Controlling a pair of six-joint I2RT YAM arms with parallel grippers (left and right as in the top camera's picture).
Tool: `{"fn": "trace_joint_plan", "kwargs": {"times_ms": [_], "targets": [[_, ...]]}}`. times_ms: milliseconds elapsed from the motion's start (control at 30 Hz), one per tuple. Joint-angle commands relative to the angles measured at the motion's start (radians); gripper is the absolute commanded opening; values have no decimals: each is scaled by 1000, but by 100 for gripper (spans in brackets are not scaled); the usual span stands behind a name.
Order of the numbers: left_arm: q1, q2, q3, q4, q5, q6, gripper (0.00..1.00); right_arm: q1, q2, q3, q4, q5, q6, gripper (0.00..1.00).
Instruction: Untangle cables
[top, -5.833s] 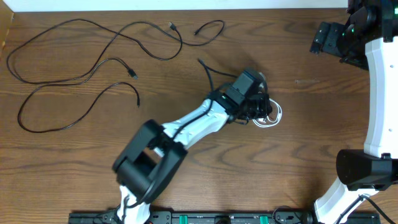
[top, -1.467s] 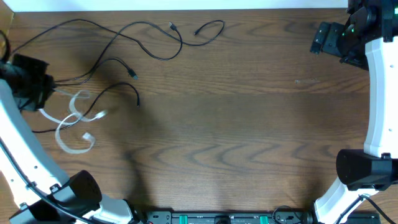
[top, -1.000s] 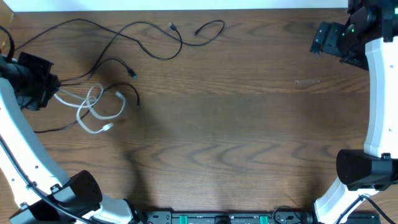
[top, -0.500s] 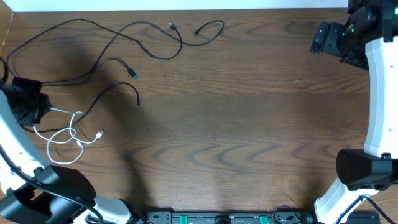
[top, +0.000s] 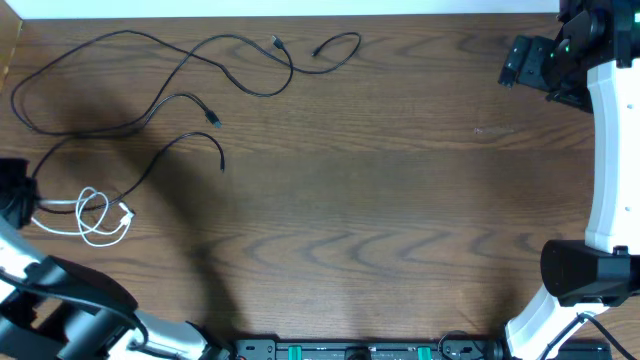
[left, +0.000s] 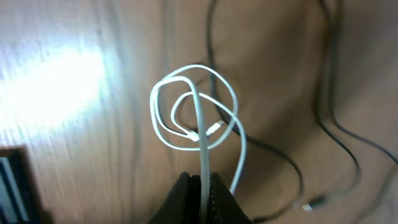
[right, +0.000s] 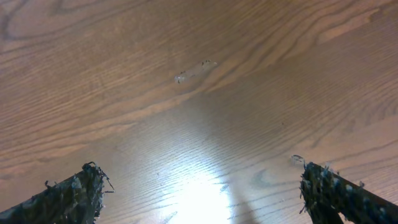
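Black cables (top: 214, 118) across left; open tabletop (top: 400, 220) rightward

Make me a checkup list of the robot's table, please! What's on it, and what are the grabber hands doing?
Surface: brown wooden table.
Job's things: black cables spread at the far left; white cable at the left edge.
Clutter: nothing seen.
Grippers: left gripper shut on the white cable; right gripper open, empty.
Cables: white one coiled in loops; black ones in long curves.
Surroundings: pale strip beyond the far edge.

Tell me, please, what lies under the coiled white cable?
Through the white cable loops, bare table shows; a black cable passes beneath. The left hand covers the rest.
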Motion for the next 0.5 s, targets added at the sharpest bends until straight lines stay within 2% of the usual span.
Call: {"fn": "trace_joint_plan", "kwargs": {"times_ms": [0,100,167,267,467], "targets": [[30,76,-5,-4,-57,2,8,2,3,-4,-1,8,13,99],[51,119,-5,-10,-127,-25,8,2,3,-4,-1,8,13,99],[68,146,-5,-27,-253,-84,8,2,3,-4,-1,8,13,99],[94,163,-5,-27,-400,-89,8,2,3,-4,-1,8,13,99],[163,163,-5,-21,-425,-163,8,2,3,-4,-1,8,13,99]]}}
